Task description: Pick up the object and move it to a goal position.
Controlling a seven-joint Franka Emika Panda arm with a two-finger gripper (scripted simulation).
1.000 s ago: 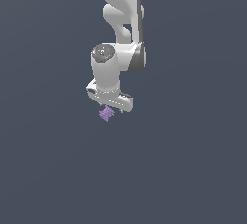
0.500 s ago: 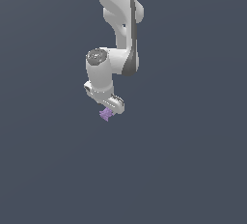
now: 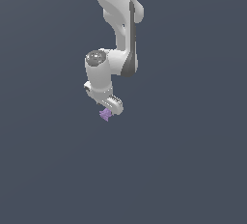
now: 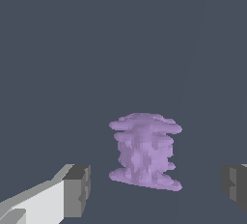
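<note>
The object [image 4: 144, 150] is a small light-purple lump with stacked, jagged ridges. In the wrist view it lies between my two dark fingertips [image 4: 77, 189], with a gap on each side and nothing touching it. My gripper [image 4: 157, 190] is open. The exterior view shows the white arm reaching straight down, its gripper [image 3: 111, 110] just above the object [image 3: 104, 115], which peeks out under the hand. That view hides the fingers behind the hand.
A plain dark grey-blue surface [image 3: 193, 170] fills both views. No other objects, containers or edges are visible.
The hand and wrist have shifted a little towards the exterior view's left and turned over the object. The purple lump stays where it was.
</note>
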